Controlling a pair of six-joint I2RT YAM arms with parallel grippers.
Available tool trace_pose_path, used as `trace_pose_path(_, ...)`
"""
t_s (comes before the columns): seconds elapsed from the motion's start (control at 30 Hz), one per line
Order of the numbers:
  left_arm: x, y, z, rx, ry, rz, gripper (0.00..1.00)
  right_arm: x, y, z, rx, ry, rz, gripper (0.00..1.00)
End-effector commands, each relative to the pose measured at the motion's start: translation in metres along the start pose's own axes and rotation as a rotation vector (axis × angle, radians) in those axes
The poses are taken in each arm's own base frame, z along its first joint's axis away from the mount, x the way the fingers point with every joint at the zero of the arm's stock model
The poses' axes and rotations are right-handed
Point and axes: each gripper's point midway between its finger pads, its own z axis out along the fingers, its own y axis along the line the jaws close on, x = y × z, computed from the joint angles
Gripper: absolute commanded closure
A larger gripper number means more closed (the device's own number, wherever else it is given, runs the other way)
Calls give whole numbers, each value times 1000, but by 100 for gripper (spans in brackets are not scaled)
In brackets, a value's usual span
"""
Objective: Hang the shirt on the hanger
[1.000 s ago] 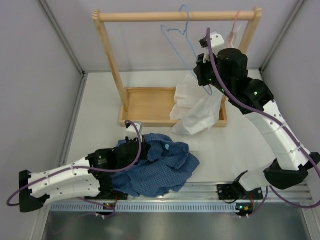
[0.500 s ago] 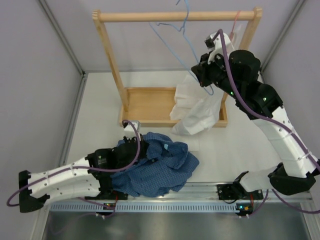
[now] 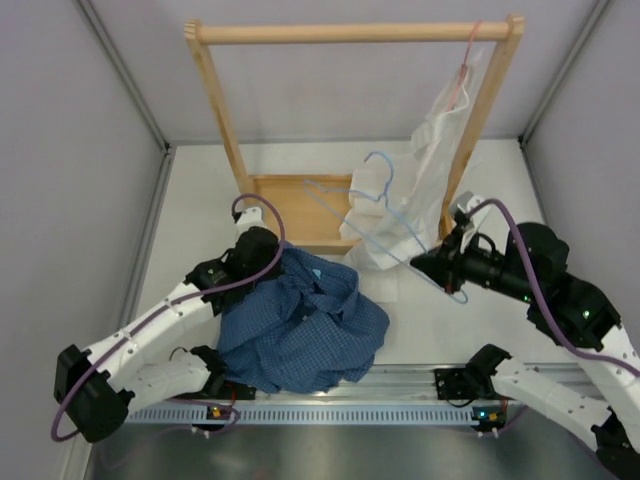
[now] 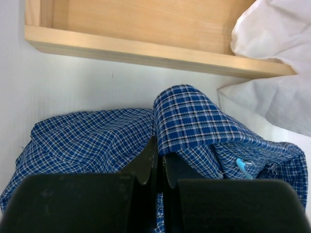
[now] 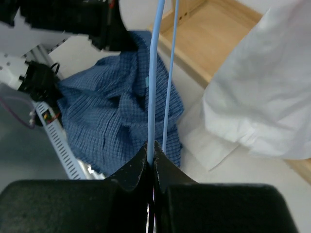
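The left gripper [image 4: 159,158] clamps a fold of the checked shirt [image 4: 189,116]. The right gripper [image 5: 151,155] pinches the light blue hanger [image 5: 155,73] by its wire.

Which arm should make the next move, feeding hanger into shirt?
Right, probably: the right gripper is shut on the hanger, held near the shirt. The left gripper only pinches a shirt fold.

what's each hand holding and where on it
Left hand pinches a fold of the shirt; right hand grips the hanger wire near one shoulder end.
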Motion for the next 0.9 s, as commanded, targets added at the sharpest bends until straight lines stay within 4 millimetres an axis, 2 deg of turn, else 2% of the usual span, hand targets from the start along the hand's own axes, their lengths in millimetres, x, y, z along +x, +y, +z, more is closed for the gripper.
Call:
trace_pose_path(0.0, -19, -25, 8, 111, 17, -7, 100, 49, 31, -17, -168, 67, 92, 100)
trace_pose_path(0.03, -27, -25, 10, 110, 8, -20, 100, 56, 35, -20, -190, 69, 101, 100)
trace_pose_path(0.1, -31, -28, 13, 117, 17, -13, 100, 73, 41, -29, -222, 92, 116, 100)
trace_pose_path(0.2, -38, -34, 16, 131, 26, -10, 100, 89, 39, -35, -208, 124, 121, 100)
trace_pose_path(0.37, -34, -51, 17, 201, 62, -23, 100, 115, 33, -22, -196, 174, 162, 100)
trace_pose_path(0.5, -26, -57, 14, 251, 98, -27, 100, 117, 18, -13, -113, 184, 165, 100)
trace_pose_path(0.67, -13, -71, 0, 379, 142, -25, 100, 114, 17, 0, -120, 181, 181, 100)
trace_pose_path(0.8, -11, -82, -22, 493, 161, 14, 100, 113, 22, 9, -164, 186, 189, 100)
trace_pose_path(0.87, -18, -91, -40, 557, 153, 46, 100, 108, 24, 14, -178, 175, 187, 100)
